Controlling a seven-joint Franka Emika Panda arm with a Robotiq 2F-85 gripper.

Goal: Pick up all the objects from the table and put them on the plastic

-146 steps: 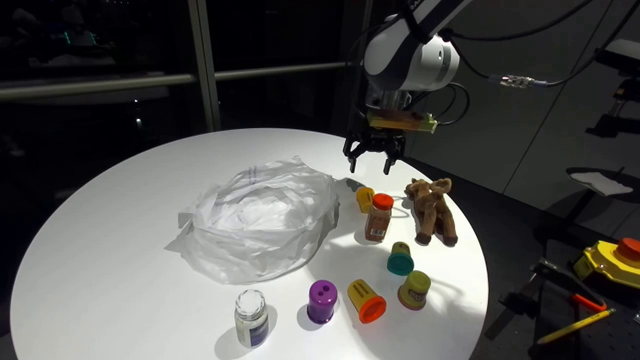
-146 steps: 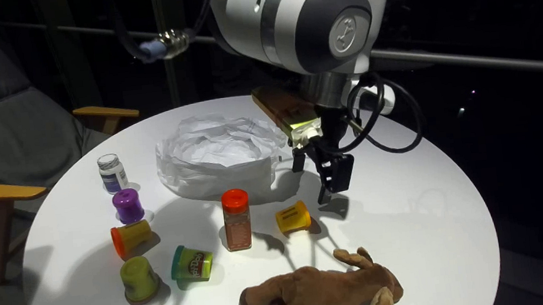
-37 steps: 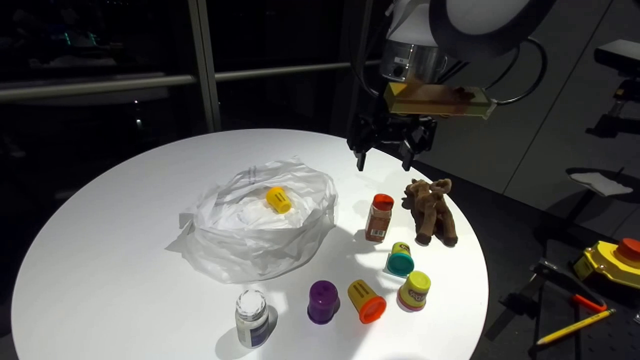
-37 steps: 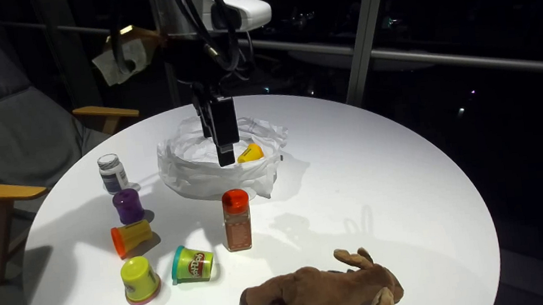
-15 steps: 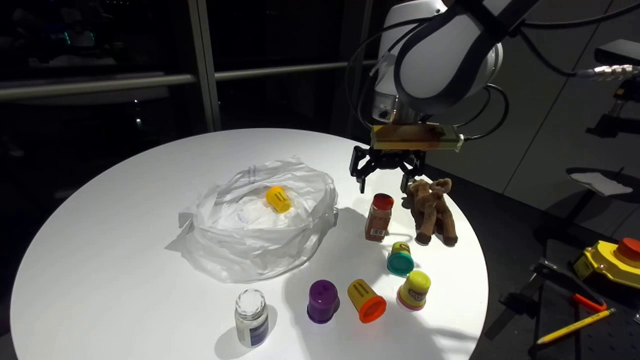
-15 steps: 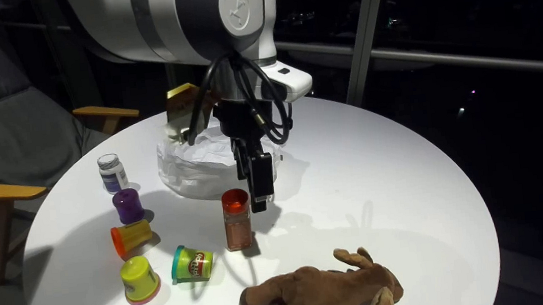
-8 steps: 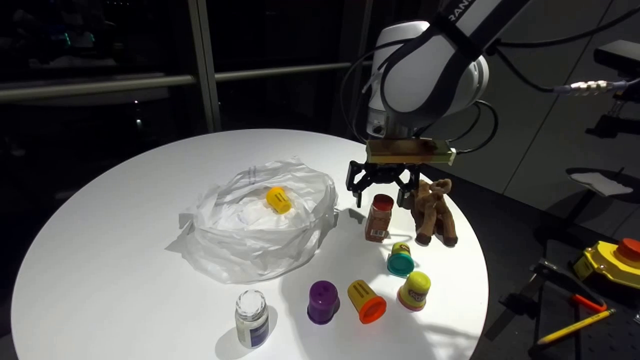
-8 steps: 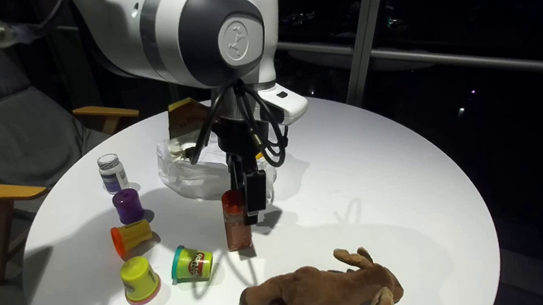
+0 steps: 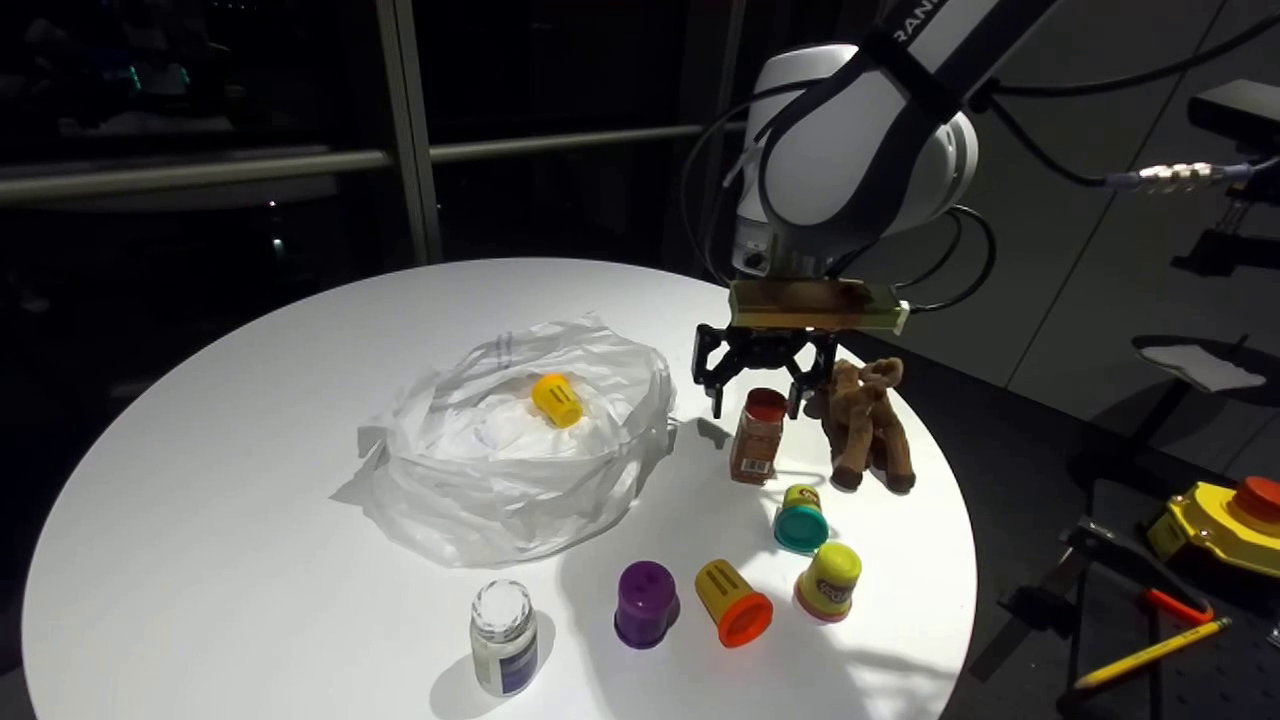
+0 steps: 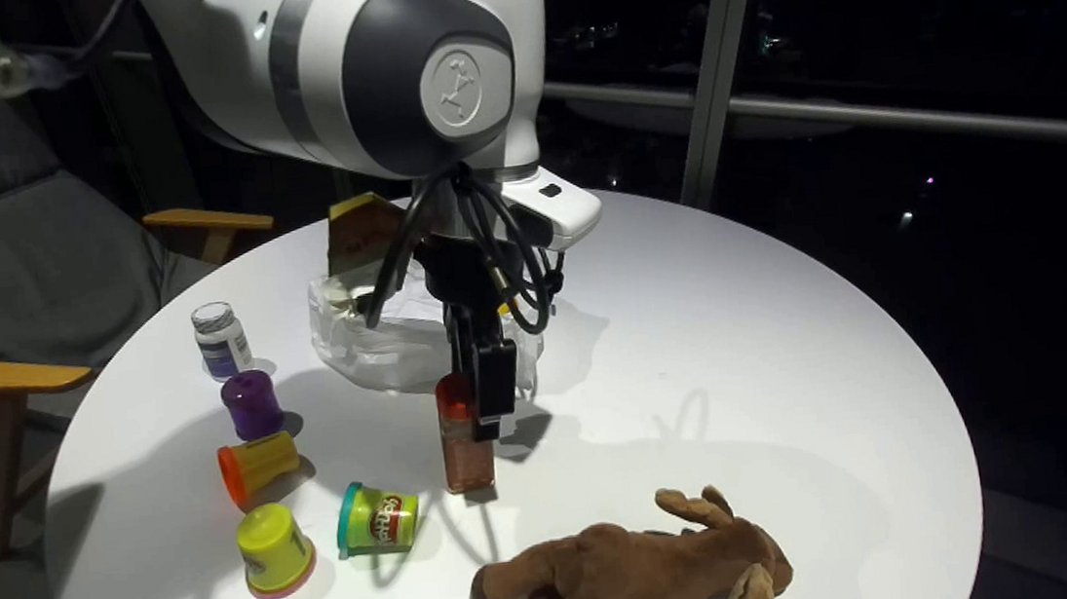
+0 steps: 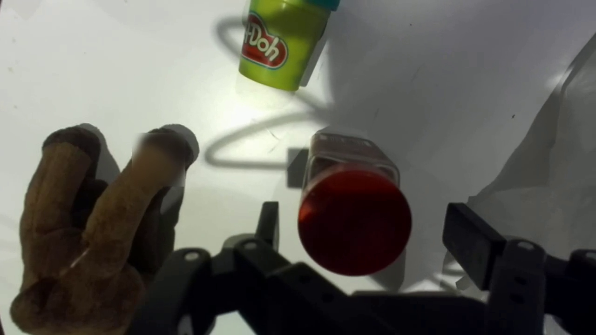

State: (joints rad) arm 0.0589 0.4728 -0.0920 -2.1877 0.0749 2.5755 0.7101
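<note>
In an exterior view, the end effector [image 9: 756, 412] has its jaws apart, one on each side of a red-lidded jar [image 9: 756, 452] upright on the desk [image 9: 250, 420]. A yellow cup [image 9: 557, 402] lies in the hollow of the plastic [image 9: 500, 510], and the brown plush animal [image 9: 868, 420] lies near the jar.

In an exterior view, a white bottle [image 10: 223, 343], a purple cup [image 10: 252, 407] and a lime cup [image 10: 274, 549] stand; an orange-lidded cup [image 10: 266, 464] and a teal-lidded cup [image 10: 376, 518] lie on their sides.

In the wrist view, gaps show between the jar's lid and both jaws.
</note>
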